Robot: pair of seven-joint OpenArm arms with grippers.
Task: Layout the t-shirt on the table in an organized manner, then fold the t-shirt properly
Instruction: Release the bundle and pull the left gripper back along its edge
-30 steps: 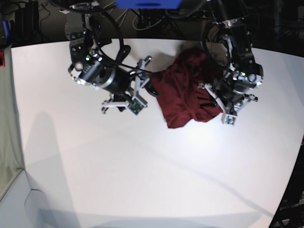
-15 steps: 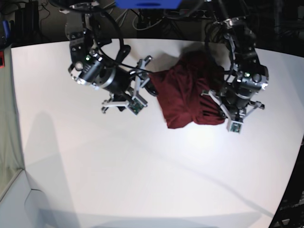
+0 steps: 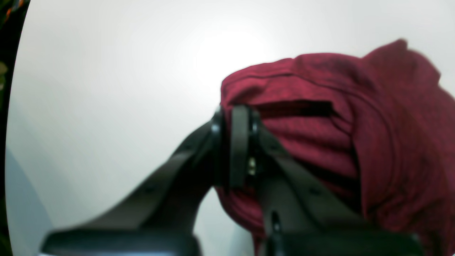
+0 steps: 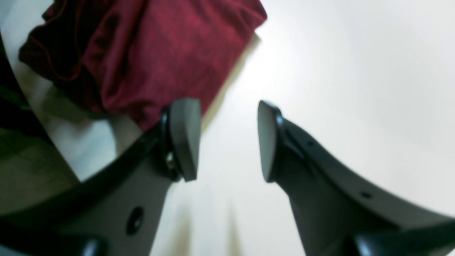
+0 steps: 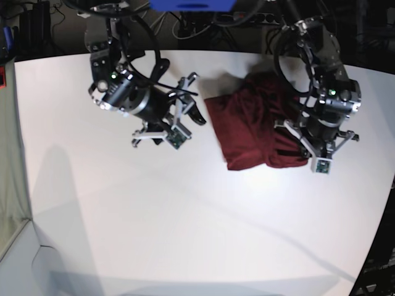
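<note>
Left gripper (image 3: 236,149) clamps the bunched t-shirt (image 5: 256,126) far right; its long axis runs near-to-far.

- No readable text, labels, brands, numbers or signs anywhere.
- Plain, unprinted fabric on the t-shirt (image 5: 259,126).
- Bare white surface on the table (image 5: 185,216).

Plain dark red t-shirt (image 5: 256,126), no print; matte white bench (image 5: 185,228) with dark edges; black claws (image 4: 227,142) (image 3: 240,149).
</note>
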